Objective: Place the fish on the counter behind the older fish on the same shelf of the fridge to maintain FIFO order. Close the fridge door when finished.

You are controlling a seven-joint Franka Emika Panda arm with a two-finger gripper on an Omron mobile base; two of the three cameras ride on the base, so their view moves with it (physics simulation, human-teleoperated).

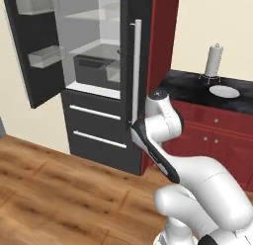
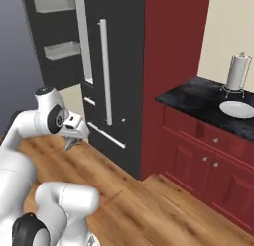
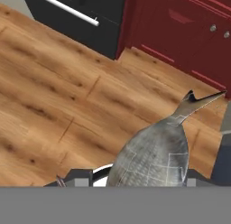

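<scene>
1. In the right base view the gripper [image 2: 71, 142] hangs at about 9 o'clock of the picture, pointing down over the wooden floor [image 2: 149, 205], in front of the fridge [image 2: 119, 66].
2. In the hand view the fish [image 3: 155, 155] sits right between the finger tips, its grey scaled body wide at the bottom edge and its forked tail reaching toward 2 o'clock (the jaws are clamped on it, and the tips themselves show on either side of the body).
3. In the left base view the fridge's left door [image 1: 34, 46] stands swung open toward 10 o'clock, with two clear bins on its inner side; the right door is open too, its long silver handle [image 1: 136, 71] vertical.
4. Inside, a translucent shelf [image 1: 94, 47] spans the compartment at about 12 o'clock, above a dark drawer. I cannot make out any fish lying on it.
5. The counter [image 1: 197, 93] lies at 3 o'clock of the fridge, past a tall red panel, black and veined over red cabinet fronts.
6. On it rest a white plate [image 1: 224, 91] and, just behind that, a paper towel roll [image 1: 214, 60] upright on its stand.
</scene>
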